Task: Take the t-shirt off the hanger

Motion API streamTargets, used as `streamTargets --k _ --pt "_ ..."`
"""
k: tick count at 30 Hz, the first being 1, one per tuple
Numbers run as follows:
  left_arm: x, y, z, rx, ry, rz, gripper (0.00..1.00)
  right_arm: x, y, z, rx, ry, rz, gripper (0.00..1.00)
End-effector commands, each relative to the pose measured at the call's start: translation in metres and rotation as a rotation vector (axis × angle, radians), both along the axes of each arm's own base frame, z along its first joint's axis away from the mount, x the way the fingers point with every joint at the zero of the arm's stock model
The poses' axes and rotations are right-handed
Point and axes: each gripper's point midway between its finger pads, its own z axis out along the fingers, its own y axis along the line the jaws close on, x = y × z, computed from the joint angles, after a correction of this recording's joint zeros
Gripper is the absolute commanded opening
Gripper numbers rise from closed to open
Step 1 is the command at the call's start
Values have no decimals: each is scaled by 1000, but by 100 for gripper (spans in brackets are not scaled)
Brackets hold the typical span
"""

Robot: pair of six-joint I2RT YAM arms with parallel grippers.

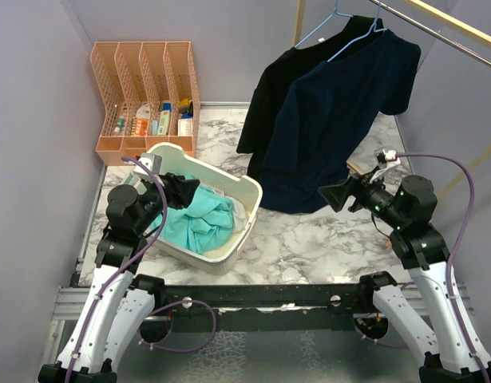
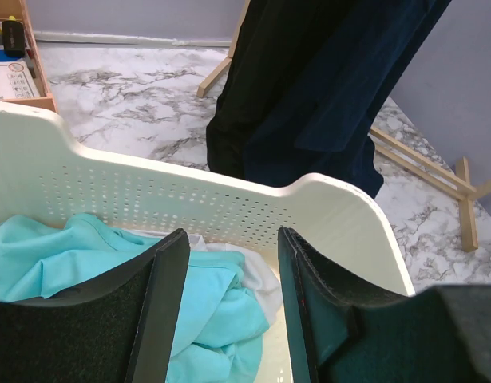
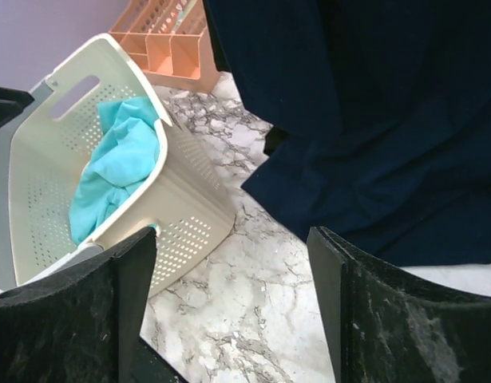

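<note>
A navy t-shirt [image 1: 341, 120] hangs on a blue hanger [image 1: 358, 38] from a rail at the back right, in front of a black t-shirt [image 1: 281, 88] on a second blue hanger [image 1: 323, 25]. Its hem also shows in the right wrist view [image 3: 365, 144] and in the left wrist view [image 2: 325, 88]. My right gripper [image 1: 331, 195] is open and empty, just below and to the right of the navy hem [image 3: 229, 247]. My left gripper [image 1: 189, 190] is open and empty over the laundry basket [image 2: 227, 239].
A cream laundry basket [image 1: 249, 191] at the left holds teal clothing [image 1: 201, 219] and a white garment [image 2: 261, 279]. An orange file rack [image 1: 145, 96] with small items stands at the back left. Wooden stand legs [image 2: 437, 171] lie on the marble table [image 1: 309, 239].
</note>
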Motion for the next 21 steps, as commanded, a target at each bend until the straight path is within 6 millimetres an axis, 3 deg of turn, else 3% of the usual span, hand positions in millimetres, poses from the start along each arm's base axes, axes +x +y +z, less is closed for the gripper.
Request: streamTargets --k 1,13,16,21 --pt "-4 -4 7 -15 -29 -23 51 1 -4 13 -28 -11 -12 79" --pt "-5 -3 9 -15 -38 -23 51 20 -6 36 -73 -8 -32 76" --pt "-5 -3 9 -15 -38 -22 51 23 -5 44 -59 -27 -35 83" --pt "-5 -4 9 -16 -37 -24 51 42 0 94 -17 -110 -34 81"
